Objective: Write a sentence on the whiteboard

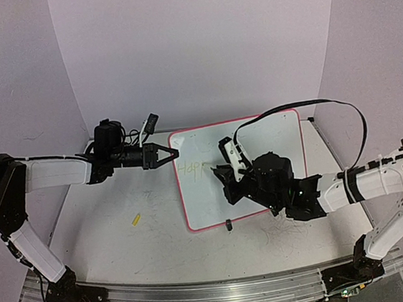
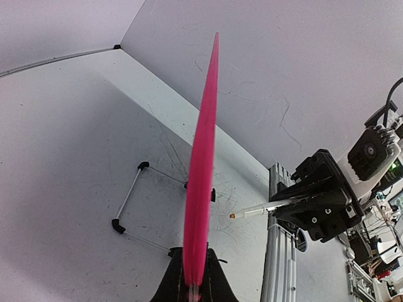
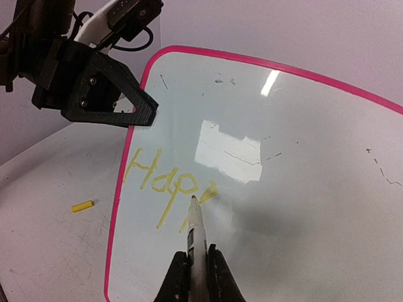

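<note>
Plainly we judge the whiteboard (image 1: 279,135) thin, light, slick: left tool (image 1: 167,154) clamps its rim (best hold), right tool (image 3: 196,272) pinches the marker (image 3: 194,226).

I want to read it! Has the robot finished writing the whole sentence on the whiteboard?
No, the whiteboard shows only a few yellow letters, roughly "Happ", with the pen tip at the last one.
</note>
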